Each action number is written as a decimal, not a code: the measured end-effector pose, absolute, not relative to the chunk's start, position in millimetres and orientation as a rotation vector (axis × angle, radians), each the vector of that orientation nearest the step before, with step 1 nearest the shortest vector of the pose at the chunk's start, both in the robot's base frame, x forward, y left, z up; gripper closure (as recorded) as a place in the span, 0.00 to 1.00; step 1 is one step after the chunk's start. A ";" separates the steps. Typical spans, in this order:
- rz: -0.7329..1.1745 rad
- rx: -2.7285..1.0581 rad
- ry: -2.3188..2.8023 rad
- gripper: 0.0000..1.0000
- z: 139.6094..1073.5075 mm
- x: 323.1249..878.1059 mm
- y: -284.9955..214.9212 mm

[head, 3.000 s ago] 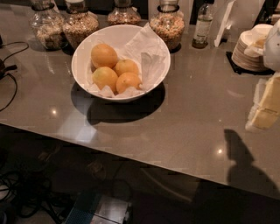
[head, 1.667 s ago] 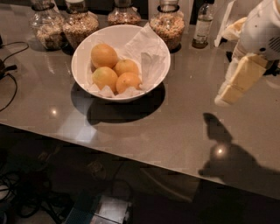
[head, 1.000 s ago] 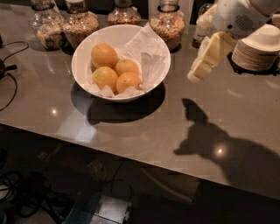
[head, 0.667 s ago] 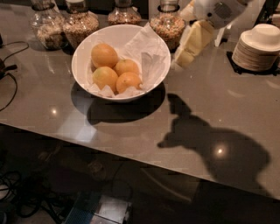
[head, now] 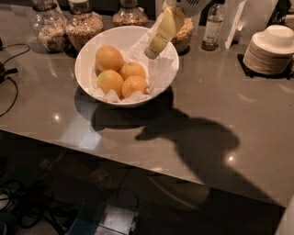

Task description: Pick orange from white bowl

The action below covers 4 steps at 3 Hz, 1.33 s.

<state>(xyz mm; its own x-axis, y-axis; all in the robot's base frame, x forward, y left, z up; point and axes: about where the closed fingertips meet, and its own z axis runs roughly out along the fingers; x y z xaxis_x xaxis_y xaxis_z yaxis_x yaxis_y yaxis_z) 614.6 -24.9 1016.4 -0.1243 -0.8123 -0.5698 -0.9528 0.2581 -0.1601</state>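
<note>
Hand (head: 152, 48) at top centre: pale yellow, white wrist (head: 190, 4).

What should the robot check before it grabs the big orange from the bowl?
1. The orange lies uncovered in the white bowl: ok.
2. The hand is over the bowl: ok.
3. The hand is right above the orange: not ok, it hangs over the crumpled paper.
4. The bowl sits flat on the counter: ok.
5. The hand is clear of the jar behind it: cannot tell.

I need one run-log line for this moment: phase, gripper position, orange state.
phase: pre-grasp | gripper: over right side of wide glossy white bowl | largest round yellow-orange orange: in bowl, back left, untouched
</note>
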 end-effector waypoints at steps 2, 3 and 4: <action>0.544 -1.477 1.867 0.00 992.7 646.5 17.7; 0.568 -1.437 1.842 0.10 986.8 657.7 42.0; 0.533 -1.386 1.873 0.11 977.3 665.4 64.6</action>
<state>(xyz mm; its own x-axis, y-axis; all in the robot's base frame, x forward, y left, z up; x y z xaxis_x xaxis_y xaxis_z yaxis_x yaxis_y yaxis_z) 665.4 64.6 977.3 -0.1487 -0.6342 -0.7588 -0.9388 0.3316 -0.0931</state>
